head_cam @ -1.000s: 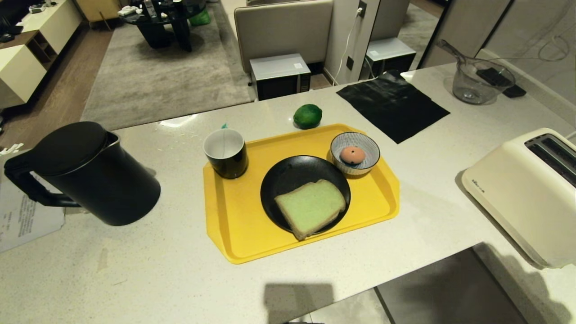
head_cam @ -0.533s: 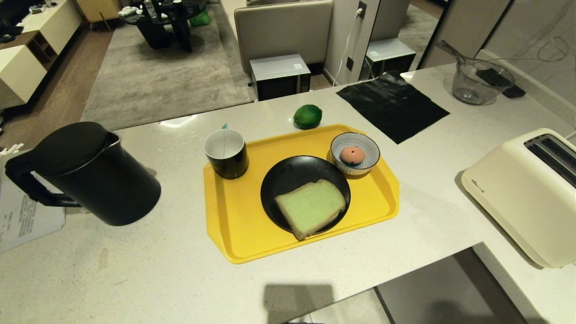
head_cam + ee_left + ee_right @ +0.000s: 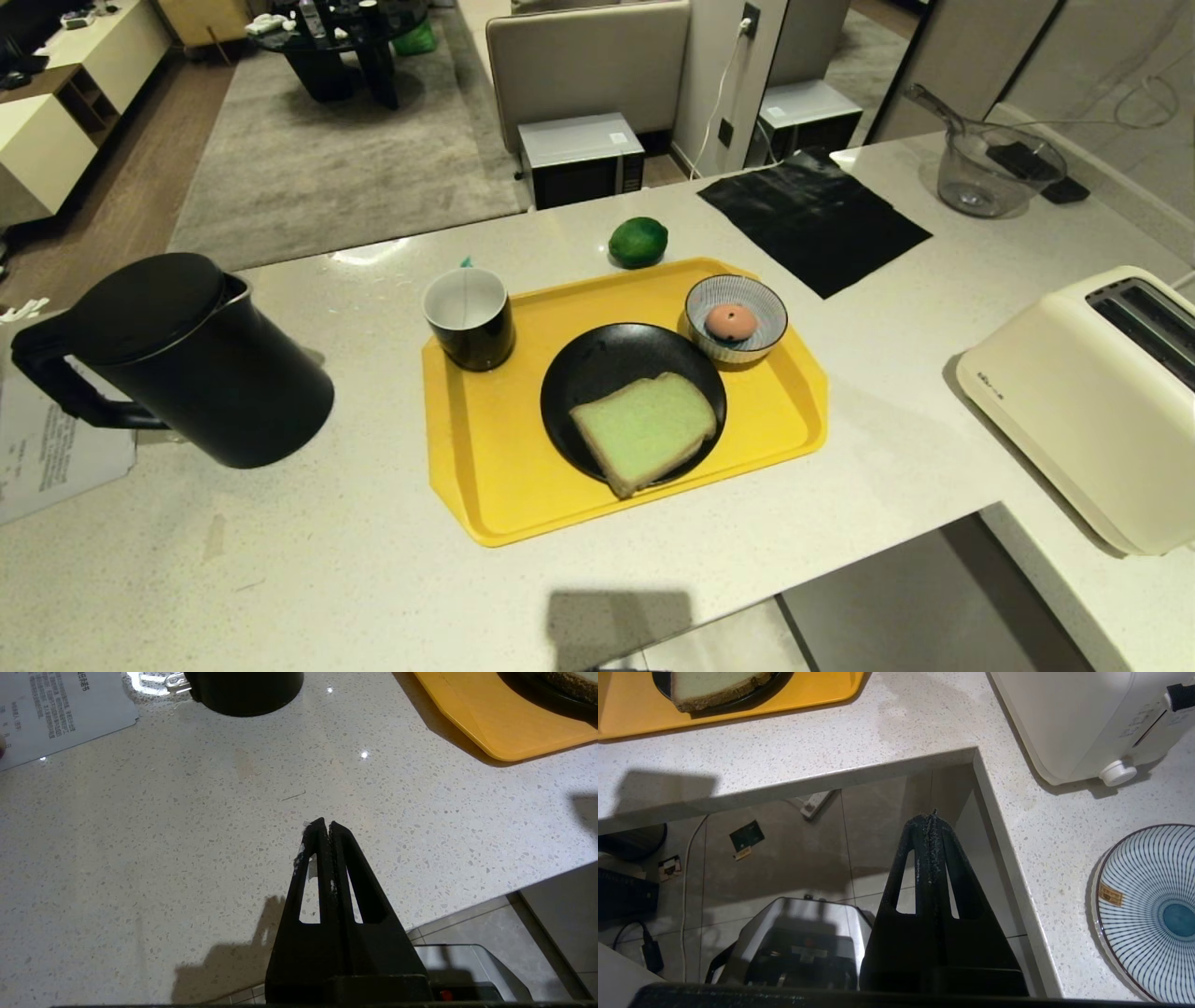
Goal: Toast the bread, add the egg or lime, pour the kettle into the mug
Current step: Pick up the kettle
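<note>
Pale-green bread slice (image 3: 644, 431) lies on the black plate (image 3: 597, 369) on the yellow tray (image 3: 485, 448); left tool (image 3: 325, 826) and right tool (image 3: 932, 815) pressed together, empty, near that tray

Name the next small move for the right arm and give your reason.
Probably bring the right gripper, shut and empty off the counter's edge, up over the bread: the slice lies untoasted on the black plate and the toaster stands empty.

Head looks down — wrists low, sharing the tray (image 3: 485, 448).
</note>
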Tool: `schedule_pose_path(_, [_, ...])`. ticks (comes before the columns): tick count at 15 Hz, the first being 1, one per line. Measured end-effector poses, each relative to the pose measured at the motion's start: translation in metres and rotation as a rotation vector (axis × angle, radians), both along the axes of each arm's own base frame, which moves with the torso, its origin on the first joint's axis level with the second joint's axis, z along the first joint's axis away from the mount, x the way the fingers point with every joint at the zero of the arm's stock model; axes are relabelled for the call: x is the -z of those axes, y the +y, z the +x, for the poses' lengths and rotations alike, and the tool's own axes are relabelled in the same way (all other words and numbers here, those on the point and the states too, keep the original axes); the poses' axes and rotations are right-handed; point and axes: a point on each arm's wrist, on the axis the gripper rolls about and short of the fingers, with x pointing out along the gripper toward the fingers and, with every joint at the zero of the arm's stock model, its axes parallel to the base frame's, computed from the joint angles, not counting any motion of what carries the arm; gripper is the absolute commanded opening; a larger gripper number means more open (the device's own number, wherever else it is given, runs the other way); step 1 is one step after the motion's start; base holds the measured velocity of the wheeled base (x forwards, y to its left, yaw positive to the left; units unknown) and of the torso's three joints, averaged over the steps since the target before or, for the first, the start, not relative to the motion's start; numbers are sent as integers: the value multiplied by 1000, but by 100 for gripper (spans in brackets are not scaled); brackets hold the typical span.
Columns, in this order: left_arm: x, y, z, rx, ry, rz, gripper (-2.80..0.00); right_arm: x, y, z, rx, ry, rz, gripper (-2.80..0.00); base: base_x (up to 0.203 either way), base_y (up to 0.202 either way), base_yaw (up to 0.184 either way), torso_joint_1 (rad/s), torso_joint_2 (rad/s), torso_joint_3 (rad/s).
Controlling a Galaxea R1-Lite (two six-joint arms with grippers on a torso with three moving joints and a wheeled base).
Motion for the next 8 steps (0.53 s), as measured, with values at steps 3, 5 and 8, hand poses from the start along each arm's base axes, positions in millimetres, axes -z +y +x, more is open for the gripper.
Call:
schedule_pose_path(3, [0,0,0,0,0,0,-280,10,0,-2,0,-27,-7,-280,0,0,0,0,0,0])
schedule_pose_path(5, [0,0,0,0,0,0,-280,17,-1,4,16,-56,-8,-280,0,0,0,0,0,0])
schedule_pose_path(8, [0,0,0,0,0,0,-280,36,-2,22,96,-103,-10,-280,0,0,0,0,0,0])
